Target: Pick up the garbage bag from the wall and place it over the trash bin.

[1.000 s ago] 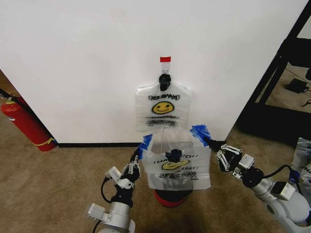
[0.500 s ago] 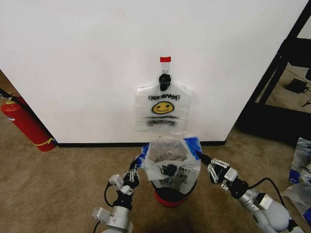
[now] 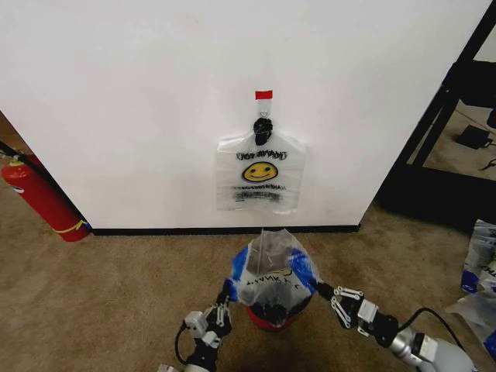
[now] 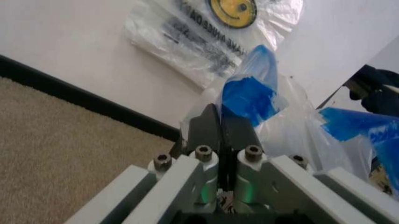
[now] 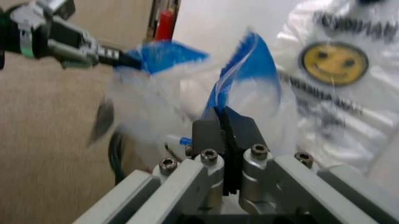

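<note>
Two claws have brought the thin translucent white garbage bag (image 3: 271, 273) down over the last second: it hung spread well above the small round black wire-mesh trash bin with the red base (image 3: 267, 316), and now its open mouth sits low around the bin's top, hiding most of the mesh. The left claw (image 3: 227, 297) is clamped tight on the blue patch at the bag's left edge, the right claw (image 3: 319, 290) likewise on the blue patch at the right edge, each just beside the bin. Both arms have sunk toward the carpet floor (image 3: 108, 294). Behind, a second smiley bag (image 3: 260, 172) hangs from the black hook (image 3: 263, 128) on the plain white wall (image 3: 139, 101). Judging by this, the placing step looks nearly finished.
</note>
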`<state>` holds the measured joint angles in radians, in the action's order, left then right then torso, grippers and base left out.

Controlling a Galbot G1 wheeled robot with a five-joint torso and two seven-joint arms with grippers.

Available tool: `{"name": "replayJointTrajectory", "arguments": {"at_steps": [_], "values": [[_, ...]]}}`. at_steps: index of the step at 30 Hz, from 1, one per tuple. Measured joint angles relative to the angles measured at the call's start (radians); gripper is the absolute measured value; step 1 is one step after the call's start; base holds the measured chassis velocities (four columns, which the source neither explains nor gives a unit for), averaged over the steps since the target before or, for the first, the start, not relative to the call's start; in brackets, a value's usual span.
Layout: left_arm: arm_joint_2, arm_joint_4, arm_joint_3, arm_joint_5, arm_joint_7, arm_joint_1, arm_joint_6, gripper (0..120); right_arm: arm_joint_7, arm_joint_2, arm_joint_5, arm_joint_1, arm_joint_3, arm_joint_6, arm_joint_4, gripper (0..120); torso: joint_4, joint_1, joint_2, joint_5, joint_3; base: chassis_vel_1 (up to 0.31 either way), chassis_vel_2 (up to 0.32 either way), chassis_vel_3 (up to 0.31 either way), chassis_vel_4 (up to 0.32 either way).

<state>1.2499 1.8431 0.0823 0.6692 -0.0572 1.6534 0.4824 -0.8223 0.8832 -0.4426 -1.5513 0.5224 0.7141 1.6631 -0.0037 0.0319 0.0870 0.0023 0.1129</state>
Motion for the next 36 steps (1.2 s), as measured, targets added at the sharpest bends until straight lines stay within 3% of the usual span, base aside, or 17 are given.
{"name": "replayJointTrajectory", "arguments": {"at_steps": [6, 10, 22, 25, 26, 27, 28, 31, 33, 36], "values": [[0.003, -0.02, 0.0, -0.03, -0.004, -0.006, 0.0, 0, -0.029, -0.008, -0.02, 0.018, 0.005, 0.019, -0.056, 0, 0.0004, 0.0, 0.0, -0.0001, 0.0, 0.0, 0.0, 0.0, 0.0], [-0.013, -0.033, -0.021, -0.055, -0.01, -0.037, -0.001, 0, -0.025, -0.001, -0.053, 0.039, 0.002, 0.022, -0.056, 0, 0.0014, 0.0, 0.0, -0.0046, 0.0, 0.0, 0.0, 0.0, 0.0], [-0.027, -0.033, -0.032, -0.097, -0.046, -0.061, -0.003, 0, -0.011, 0.001, -0.076, 0.052, -0.008, 0.021, -0.043, 0, 0.0004, 0.0, 0.0, -0.0032, 0.0, 0.0, 0.0, 0.0, 0.0], [-0.094, -0.015, 0.009, -0.183, -0.174, -0.124, 0.005, 0, -0.02, -0.029, -0.076, 0.062, -0.034, 0.014, -0.021, 0, 0.0014, 0.0, 0.0, -0.0041, 0.0, 0.0, 0.0, 0.0, 0.0], [-0.149, -0.01, 0.023, -0.196, -0.205, -0.153, 0.009, 0, -0.022, -0.039, -0.077, 0.061, -0.034, 0.013, -0.017, 0, -0.0006, 0.0, 0.0, -0.0036, 0.0, 0.0, 0.0, 0.0, 0.0], [-0.149, -0.01, 0.023, -0.196, -0.205, -0.153, 0.009, 0, -0.022, -0.039, -0.077, 0.061, -0.034, 0.013, -0.017, 0, -0.0006, 0.0, 0.0, -0.0036, 0.0, 0.0, 0.0, 0.0, 0.0], [-0.194, -0.009, 0.028, -0.203, -0.228, -0.174, 0.011, 0, -0.023, -0.044, -0.078, 0.06, -0.035, 0.011, -0.014, 0, -0.0002, 0.0, 0.0, -0.001, 0.0, 0.0, 0.0, 0.0, 0.0], [-0.258, -0.009, 0.03, -0.204, -0.245, -0.211, 0.014, 0, -0.021, -0.05, -0.08, 0.062, -0.034, 0.007, -0.008, 0, 0.0005, 0.0, 0.0, -0.0046, 0.0, 0.0, 0.0, 0.0, 0.0], [-0.287, -0.012, 0.031, -0.196, -0.246, -0.233, 0.014, 0, -0.021, -0.05, -0.079, 0.064, -0.037, 0.005, -0.007, 0, 0.0008, 0.0, 0.0, -0.0011, 0.0, 0.0, 0.0, 0.0, 0.0], [-0.315, -0.015, 0.03, -0.191, -0.254, -0.245, 0.014, 0, -0.022, -0.05, -0.078, 0.063, -0.039, 0.005, -0.009, 0, 0.0005, 0.0, 0.0, -0.004, 0.0, 0.0, 0.0, 0.0, 0.0]]}}
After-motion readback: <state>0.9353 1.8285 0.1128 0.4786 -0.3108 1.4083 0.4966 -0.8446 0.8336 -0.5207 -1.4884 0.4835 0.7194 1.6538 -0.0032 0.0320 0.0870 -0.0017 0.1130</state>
